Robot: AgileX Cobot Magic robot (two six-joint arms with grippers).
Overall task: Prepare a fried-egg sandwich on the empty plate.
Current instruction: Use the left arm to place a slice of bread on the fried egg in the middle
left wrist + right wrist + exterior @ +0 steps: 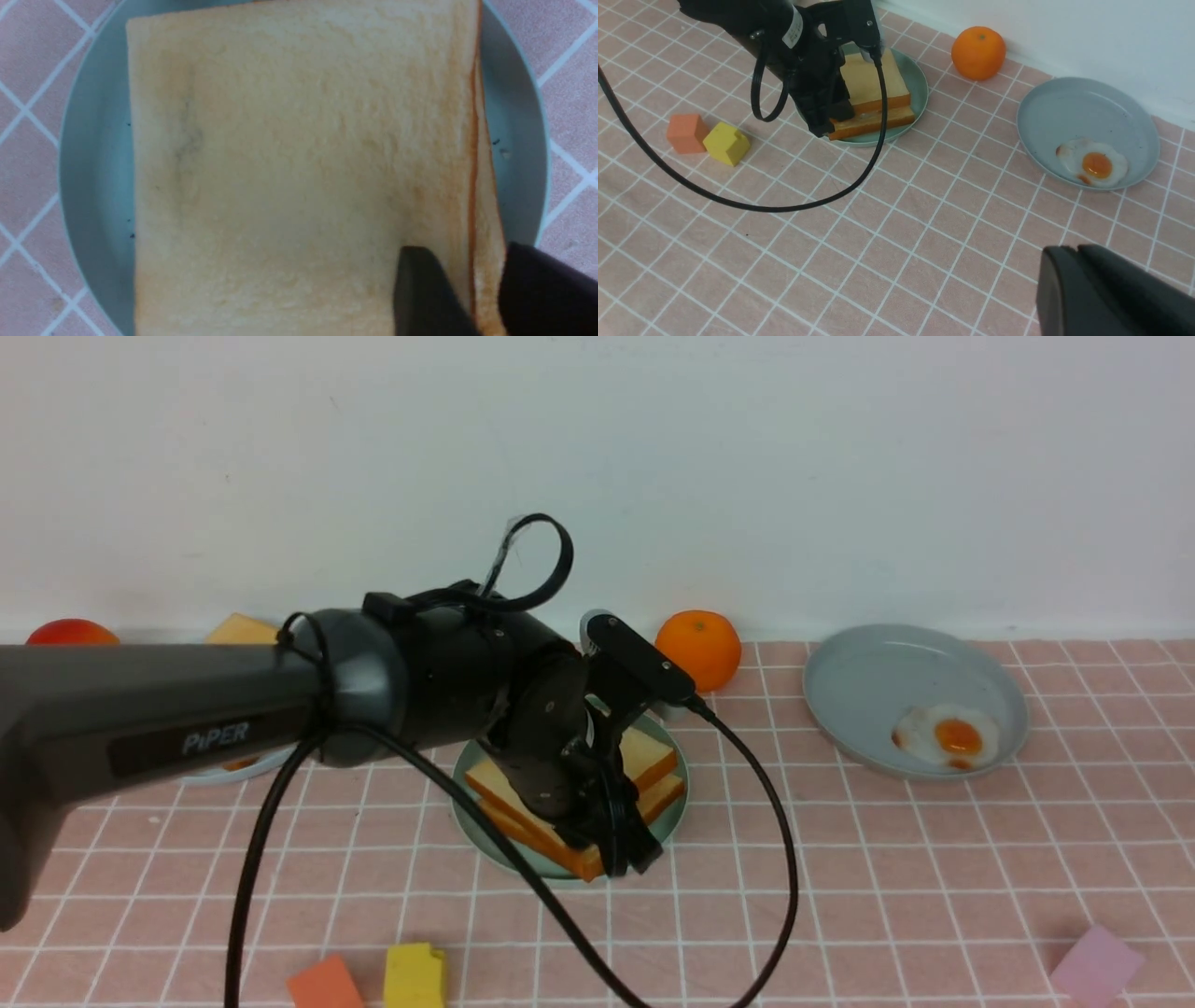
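Toast point(299, 168) edge lies inside left pincer point(486, 298), near plate point(93, 186) rim.

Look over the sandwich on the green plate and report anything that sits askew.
The top toast slice sits off-square on the lower slice: a strip of the lower one juts out beyond it, so the stack looks askew. The left tool straddles the top slice's edge.

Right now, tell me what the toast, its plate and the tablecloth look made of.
Toast: looks like foam play food, matt, with a fine porous face and orange crust; real bread is possible.
Plate: smooth mint-green, dull sheen, tiny specks; likely plastic or melamine.
Tablecloth: pink with white grid, flat, matt; probably cloth or vinyl.
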